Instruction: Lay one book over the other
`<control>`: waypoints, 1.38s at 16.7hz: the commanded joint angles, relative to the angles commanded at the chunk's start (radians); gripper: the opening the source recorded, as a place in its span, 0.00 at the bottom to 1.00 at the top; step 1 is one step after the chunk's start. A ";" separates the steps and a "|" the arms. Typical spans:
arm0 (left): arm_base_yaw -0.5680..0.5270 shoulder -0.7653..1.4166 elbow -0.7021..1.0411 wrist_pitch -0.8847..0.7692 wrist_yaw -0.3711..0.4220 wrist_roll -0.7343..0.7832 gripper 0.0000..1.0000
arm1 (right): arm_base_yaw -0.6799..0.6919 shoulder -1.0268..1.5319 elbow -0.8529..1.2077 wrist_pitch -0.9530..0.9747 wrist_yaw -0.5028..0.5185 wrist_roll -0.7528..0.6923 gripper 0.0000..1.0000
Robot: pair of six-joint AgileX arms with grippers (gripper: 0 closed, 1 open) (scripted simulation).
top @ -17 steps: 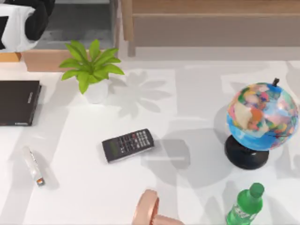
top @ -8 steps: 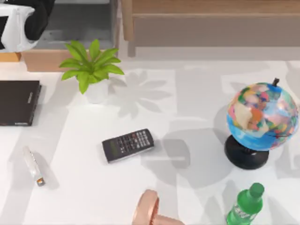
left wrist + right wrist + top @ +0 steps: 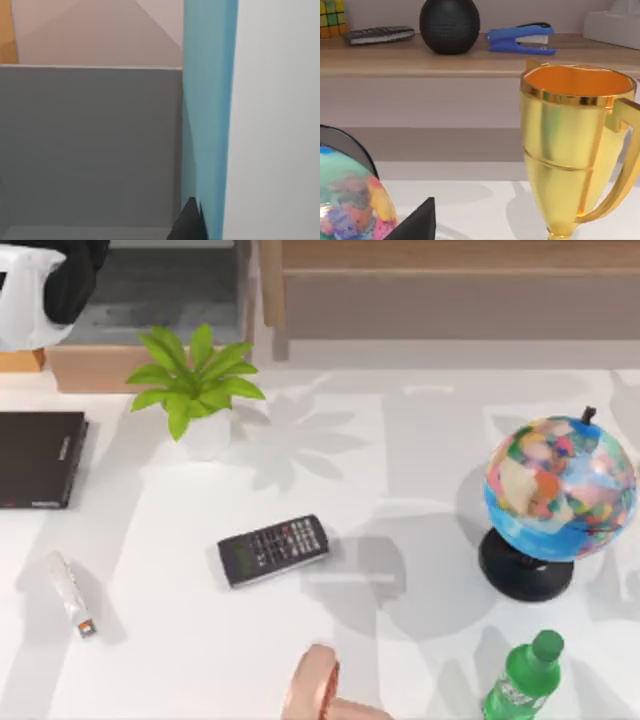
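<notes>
Black book [image 3: 40, 459], thin and flat, lies at the table's [image 3: 420, 490] far left edge, pale lettering along its right side. Left arm up at the top-left corner, off the table. From its wrist, a teal-blue book [image 3: 210, 100] stands edge-on right against the lens, white pages beside it, a dark fingertip [image 3: 190, 222] at its lower end; looks held there, grip itself not visible, cannot tell. Right gripper: one dark fingertip [image 3: 417, 222] near the globe [image 3: 558, 490] and a gold trophy [image 3: 572, 150]; opening cannot be told. Calculator [image 3: 273, 549] mid-table, well apart from the black book.
</notes>
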 joint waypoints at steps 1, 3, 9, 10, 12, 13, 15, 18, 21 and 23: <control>0.000 0.000 0.000 0.000 0.000 0.000 0.00 | 0.000 0.000 0.000 0.000 0.000 0.000 1.00; 0.003 -0.026 -0.023 0.014 0.022 0.030 0.00 | 0.000 0.000 0.000 0.000 0.000 0.000 1.00; 0.066 -0.265 -0.212 0.134 0.212 0.363 0.00 | 0.000 0.000 0.000 0.000 0.000 0.000 1.00; 0.086 -0.316 -0.255 0.155 0.250 0.449 0.00 | 0.000 0.000 0.000 0.000 0.000 0.000 1.00; 0.134 -0.413 -0.348 0.191 0.321 0.636 0.00 | 0.000 0.000 0.000 0.000 0.000 0.000 1.00; 0.161 -0.458 -0.396 0.203 0.354 0.735 0.00 | 0.000 0.000 0.000 0.000 0.000 0.000 1.00; 0.222 -0.533 -0.497 0.213 0.412 0.933 0.00 | 0.000 0.000 0.000 0.000 0.000 0.000 1.00; 0.329 -0.587 -0.651 0.190 0.474 1.211 0.00 | 0.000 0.000 0.000 0.000 0.000 0.000 1.00; 0.435 -0.550 -0.778 0.131 0.507 1.449 0.00 | 0.000 0.000 0.000 0.000 0.000 0.000 1.00; 0.485 -0.477 -0.828 0.082 0.513 1.579 0.00 | 0.000 0.000 0.000 0.000 0.000 0.000 1.00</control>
